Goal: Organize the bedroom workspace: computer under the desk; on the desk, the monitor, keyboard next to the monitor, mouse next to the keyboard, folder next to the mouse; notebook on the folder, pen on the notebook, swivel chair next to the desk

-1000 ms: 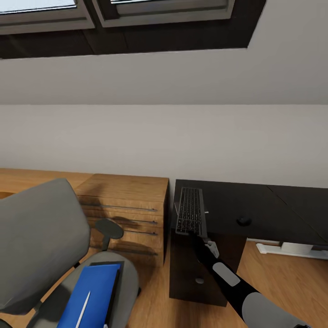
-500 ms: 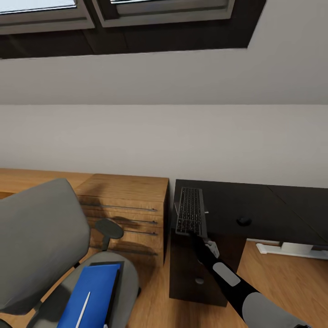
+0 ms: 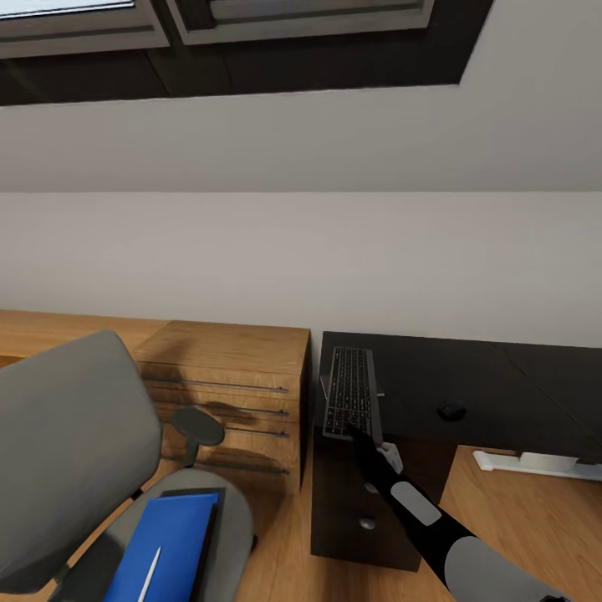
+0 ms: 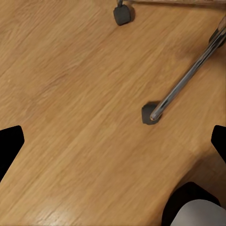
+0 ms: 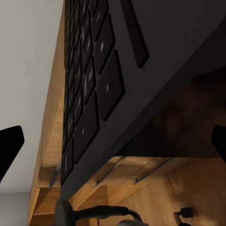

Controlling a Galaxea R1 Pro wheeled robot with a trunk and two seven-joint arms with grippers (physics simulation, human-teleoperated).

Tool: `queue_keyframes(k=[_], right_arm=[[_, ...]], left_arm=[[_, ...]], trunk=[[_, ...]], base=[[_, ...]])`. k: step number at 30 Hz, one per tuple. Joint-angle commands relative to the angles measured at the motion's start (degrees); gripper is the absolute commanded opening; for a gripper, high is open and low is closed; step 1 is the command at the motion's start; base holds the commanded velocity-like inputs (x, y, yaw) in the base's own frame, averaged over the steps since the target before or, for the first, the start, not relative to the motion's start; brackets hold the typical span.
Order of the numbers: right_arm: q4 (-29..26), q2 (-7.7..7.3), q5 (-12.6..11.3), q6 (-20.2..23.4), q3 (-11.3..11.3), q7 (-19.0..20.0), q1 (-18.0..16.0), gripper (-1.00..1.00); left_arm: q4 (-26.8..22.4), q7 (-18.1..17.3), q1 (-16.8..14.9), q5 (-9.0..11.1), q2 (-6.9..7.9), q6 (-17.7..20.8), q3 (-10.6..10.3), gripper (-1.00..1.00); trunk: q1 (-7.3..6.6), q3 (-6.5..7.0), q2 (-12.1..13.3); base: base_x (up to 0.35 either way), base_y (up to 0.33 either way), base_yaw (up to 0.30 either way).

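The keyboard (image 3: 349,391) lies on the desk (image 3: 502,380) at its left end, the mouse (image 3: 451,411) well to its right, a drawer cabinet (image 3: 227,376) stands just left of the desk, and before it the swivel chair (image 3: 79,443) carries the folder (image 3: 171,543) with the pen (image 3: 149,574) on top.

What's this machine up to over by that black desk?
It is tidying a workspace. Its right arm reaches to the near end of the keyboard, which lies at the left end of the desk; whether the right gripper is gripping it is unclear. The mouse sits further right on the desk. The blue folder, with the pen on it, waits on the swivel chair.
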Motion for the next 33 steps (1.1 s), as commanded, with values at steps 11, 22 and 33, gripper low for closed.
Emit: queue_keyframes(k=[11,22,33], right_arm=[[0.05,-0.07,-0.55,-0.01,0.34,0.20,-0.05,1.00],[0.05,-0.13,-0.58,-0.01,0.34,0.20,-0.05,1.00],[0.05,-0.15,-0.55,-0.01,0.34,0.20,-0.05,1.00]], left_arm=[[-0.06,-0.50,0.03,0.41,0.00,-0.01,0.22,1.00],[-0.06,-0.50,0.03,0.41,0.03,0.00,0.26,1.00],[-0.06,-0.50,0.03,0.38,-0.06,0.02,0.20,1.00]], trunk=[[0.00,-0.05,-0.02],[0.00,-0.05,-0.02],[0.00,-0.05,-0.02]], base=[[0.006,0.000,0.000],[0.037,0.000,0.000],[0.036,0.000,0.000]])
